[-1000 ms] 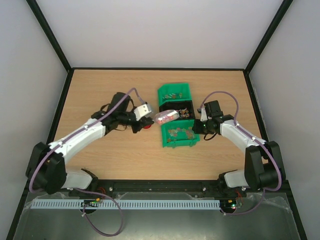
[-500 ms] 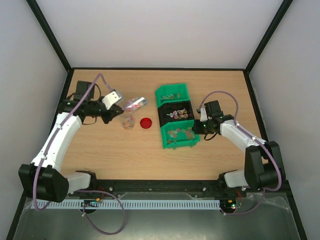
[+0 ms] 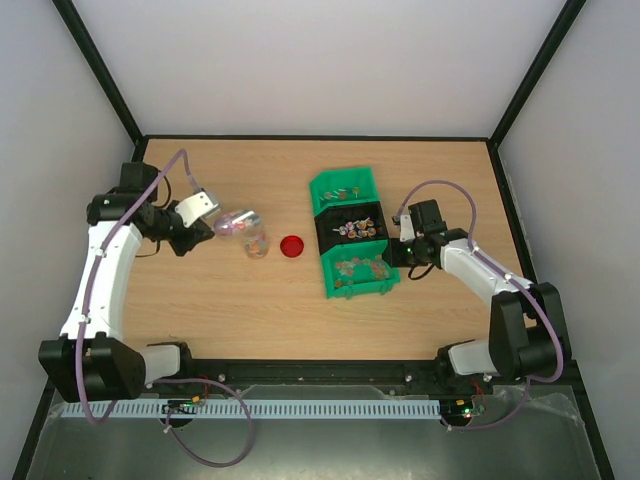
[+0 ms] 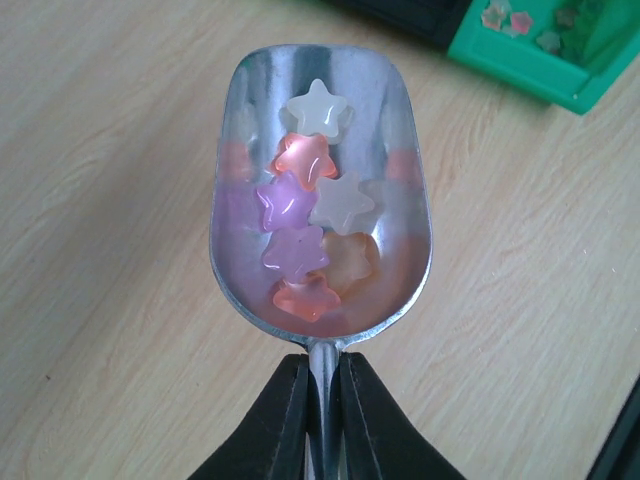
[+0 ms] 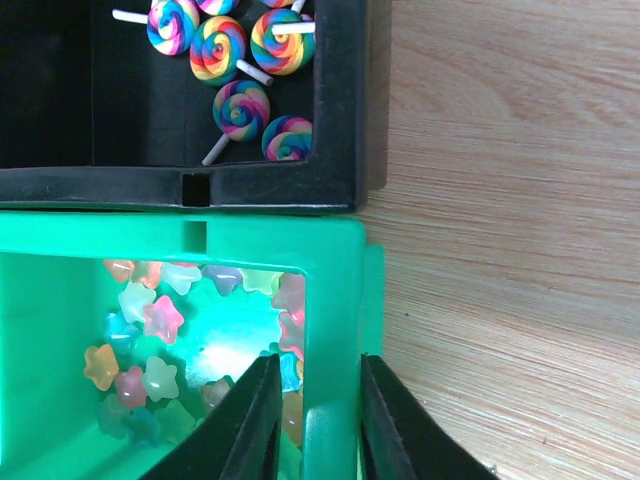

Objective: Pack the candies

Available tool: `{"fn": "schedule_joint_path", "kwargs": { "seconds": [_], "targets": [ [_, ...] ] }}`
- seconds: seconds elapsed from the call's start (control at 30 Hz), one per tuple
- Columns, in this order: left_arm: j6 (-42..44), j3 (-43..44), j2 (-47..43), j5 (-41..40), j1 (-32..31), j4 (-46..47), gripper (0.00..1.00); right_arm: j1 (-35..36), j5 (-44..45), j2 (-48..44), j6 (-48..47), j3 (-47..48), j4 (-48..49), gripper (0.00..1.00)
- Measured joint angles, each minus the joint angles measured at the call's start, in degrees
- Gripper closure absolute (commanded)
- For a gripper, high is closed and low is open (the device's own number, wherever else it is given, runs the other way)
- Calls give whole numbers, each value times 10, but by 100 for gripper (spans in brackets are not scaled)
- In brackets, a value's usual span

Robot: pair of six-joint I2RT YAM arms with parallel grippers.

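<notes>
While the overhead camera shows the scoop (image 3: 237, 222) only as a pale pinkish blur, the left wrist camera resolves its load. Seven or so star-shaped candies (image 4: 310, 220) in white, orange, purple and peach lie in the silver bowl, over bare wood.

Left gripper (image 4: 322, 420): black fingers pressed onto the thin scoop handle from both sides. From overhead the left arm reaches toward the far left of the table (image 3: 200, 300). The scoop tip is just above a small clear container (image 3: 256, 243), whose contents are too small to read. A red lid (image 3: 292, 246) lies flat just to that container's right, apart from it.

Right gripper (image 5: 312, 420): its fingers straddle the right wall of the near green bin (image 5: 335, 300) and are closed against it inside and out. This wrist view shows more star candies heaped in that bin. It also shows swirl lollipops (image 5: 240, 50) in the adjoining black bin (image 5: 340, 100).

Only the overhead view shows a far green bin (image 3: 345, 188) behind the black one, with the three touching in a row.
</notes>
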Motion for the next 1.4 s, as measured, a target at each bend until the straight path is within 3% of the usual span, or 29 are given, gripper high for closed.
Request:
{"fn": "schedule_joint_path", "kwargs": {
  "seconds": [0.33,0.6,0.9,1.07,1.4],
  "targets": [
    [24,26,24,-42,0,-58,98,0,2,0,-3,1,0,49],
    [16,42,66,-75,-2,-62,98,0,-1,0,-4,3,0,25],
    [8,57,90,-106,-22,-63,98,0,-4,0,-7,11,0,6],
    [8,57,96,-118,-29,-66,98,0,-5,0,-12,19,0,0],
    [8,75,107,-142,-43,-70,98,0,-5,0,-14,20,0,1]
  ]
}}
